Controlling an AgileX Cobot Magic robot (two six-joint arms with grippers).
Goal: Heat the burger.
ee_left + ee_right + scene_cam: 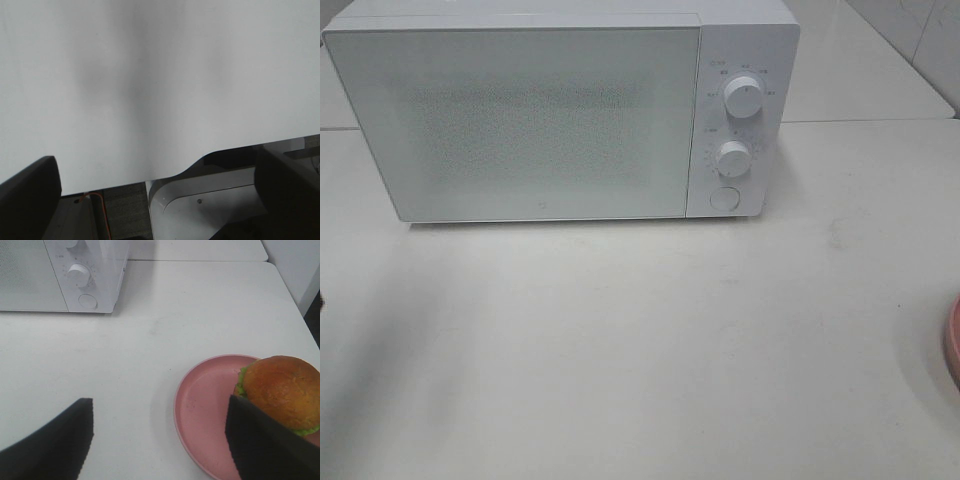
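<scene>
The exterior high view shows a white microwave [560,110] standing at the back of a pale table [640,350], its door shut, with two round knobs and a round button stacked on the control panel at its right side. In front of the microwave and far off to its right, a sliver of a pink plate [953,345] pokes in at the frame's edge; neither arm is seen in this view. In the right wrist view, the burger [282,390] sits on that pink plate [200,410], well apart from the microwave [60,275] and out beyond its control-panel corner, golden bun up with green lettuce frilling at its edge. The right gripper [157,440] hangs over the table with its dark fingers spread wide, one finger just beside the burger and overlapping the plate in the picture, holding nothing. In the left wrist view, the left gripper [160,200] has its fingers wide apart too, empty, over the bare table edge [150,100].
</scene>
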